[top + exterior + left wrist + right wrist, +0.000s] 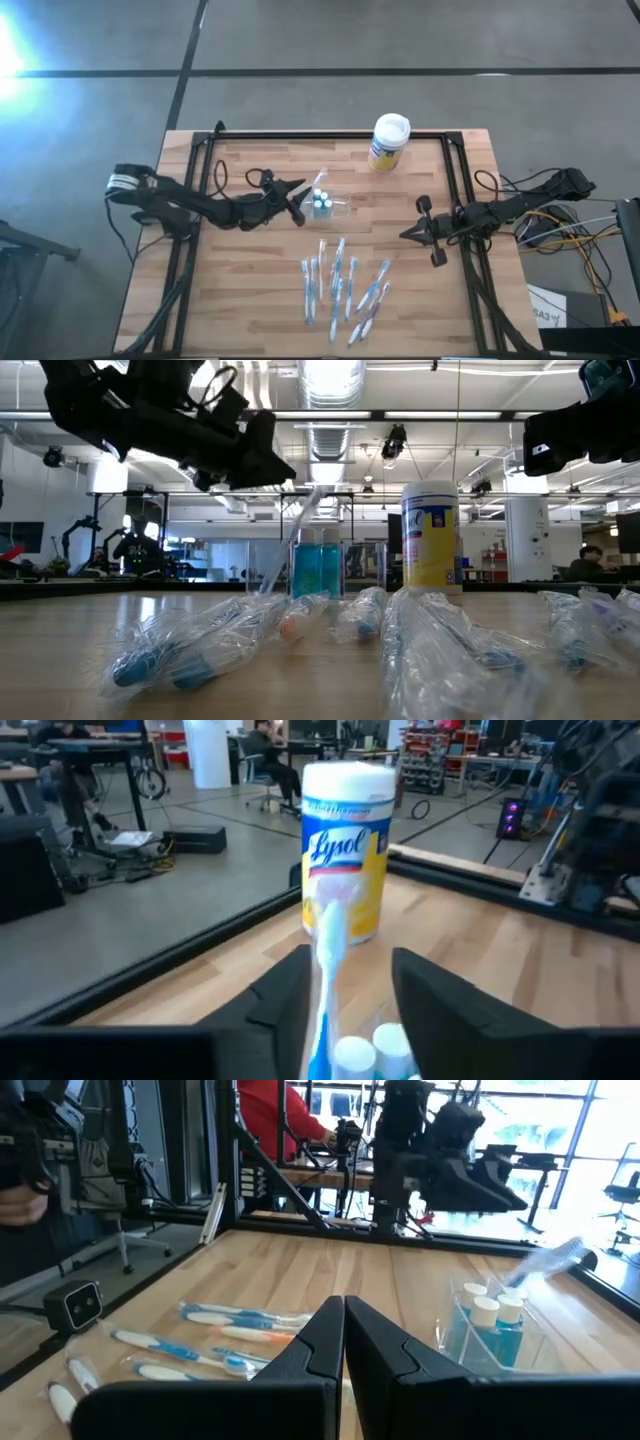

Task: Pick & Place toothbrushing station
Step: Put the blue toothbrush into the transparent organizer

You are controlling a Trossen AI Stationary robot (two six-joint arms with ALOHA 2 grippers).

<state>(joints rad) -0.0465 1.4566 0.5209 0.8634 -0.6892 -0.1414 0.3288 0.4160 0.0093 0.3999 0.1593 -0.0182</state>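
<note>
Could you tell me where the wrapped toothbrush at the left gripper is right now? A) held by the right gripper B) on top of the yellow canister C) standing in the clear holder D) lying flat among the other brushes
C: the toothbrush leans upright in the clear holder, between the fingers of the left gripper.

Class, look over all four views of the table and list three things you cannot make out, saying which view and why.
1. Left wrist view: whether the left gripper's fingers touch the wrapped toothbrush between them; its lower end is cut off by the picture's edge.
2. Low view: the clear holder's base, hidden behind wrapped toothbrushes.
3. High view: the yellow canister's label, too small to read.
</note>
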